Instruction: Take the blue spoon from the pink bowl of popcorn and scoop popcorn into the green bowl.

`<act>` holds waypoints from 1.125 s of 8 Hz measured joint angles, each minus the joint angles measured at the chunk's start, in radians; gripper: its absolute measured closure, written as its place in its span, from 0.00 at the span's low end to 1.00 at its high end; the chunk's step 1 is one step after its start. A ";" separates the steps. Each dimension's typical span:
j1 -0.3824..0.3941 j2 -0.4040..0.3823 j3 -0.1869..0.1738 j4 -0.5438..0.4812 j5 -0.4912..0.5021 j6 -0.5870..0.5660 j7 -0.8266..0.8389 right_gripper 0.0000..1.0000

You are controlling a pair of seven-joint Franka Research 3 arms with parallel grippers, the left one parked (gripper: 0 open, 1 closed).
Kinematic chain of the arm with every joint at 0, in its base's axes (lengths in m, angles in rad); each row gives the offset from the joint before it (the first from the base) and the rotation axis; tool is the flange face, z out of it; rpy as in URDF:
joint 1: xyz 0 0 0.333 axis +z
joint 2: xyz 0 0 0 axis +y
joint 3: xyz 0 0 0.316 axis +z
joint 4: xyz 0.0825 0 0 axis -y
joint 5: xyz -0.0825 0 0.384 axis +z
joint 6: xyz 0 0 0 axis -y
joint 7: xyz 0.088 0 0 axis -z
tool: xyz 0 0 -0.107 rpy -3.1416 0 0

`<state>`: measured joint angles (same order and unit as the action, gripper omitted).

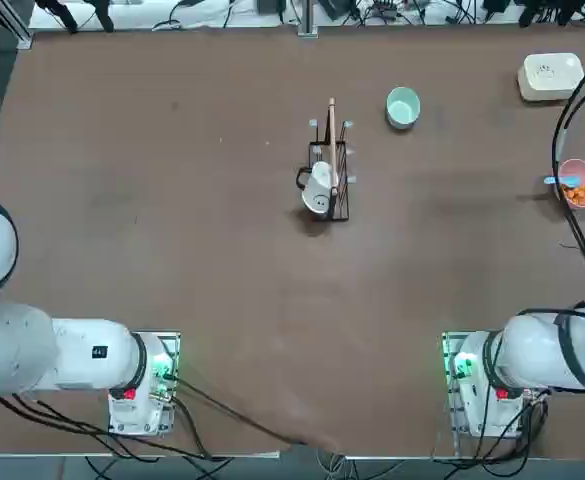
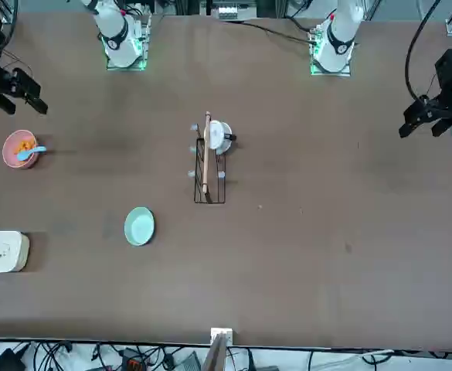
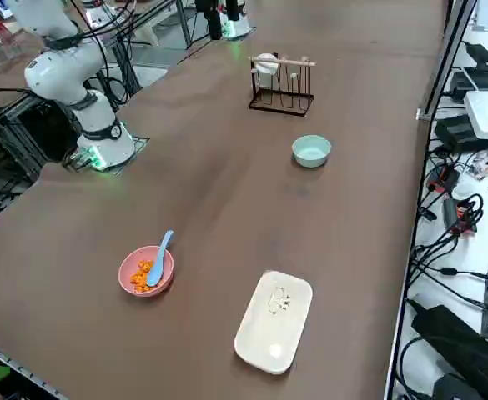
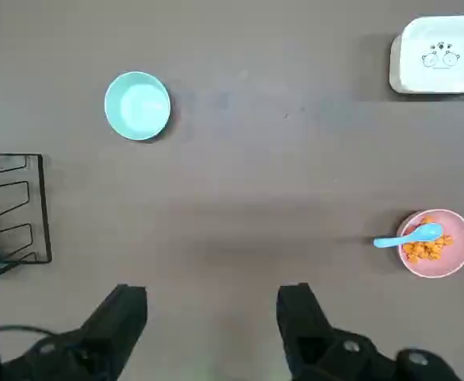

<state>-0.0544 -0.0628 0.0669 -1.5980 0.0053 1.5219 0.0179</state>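
- Right gripper: hung above the bench, clear of both bowls; fingers spread wide, nothing between them.
- Blue spoon: lay on the popcorn in the pink bowl, handle past the rim.
- Green bowl: stood upright between rack and white box, touching neither.

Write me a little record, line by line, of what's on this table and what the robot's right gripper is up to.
right gripper: open, above the table, holding nothing
pink bowl: on the table, at the robot's right
popcorn: orange pieces in the pink bowl
blue spoon: resting in the pink bowl, handle over its rim
green bowl: on the table, no popcorn in it
white box: on the table, small face drawn on it
rack: dark wire, white mug on it
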 joint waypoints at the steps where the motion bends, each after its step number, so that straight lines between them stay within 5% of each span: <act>1: 0.000 0.000 0.000 0.000 0.000 0.000 0.000 0.00; 5: 0.000 0.008 0.003 -0.001 -0.002 -0.077 -0.005 0.00; 9: 0.001 0.147 0.007 -0.034 -0.267 -0.278 -0.001 0.00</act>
<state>-0.0535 0.0840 0.0734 -1.6315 -0.2615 1.2435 0.0173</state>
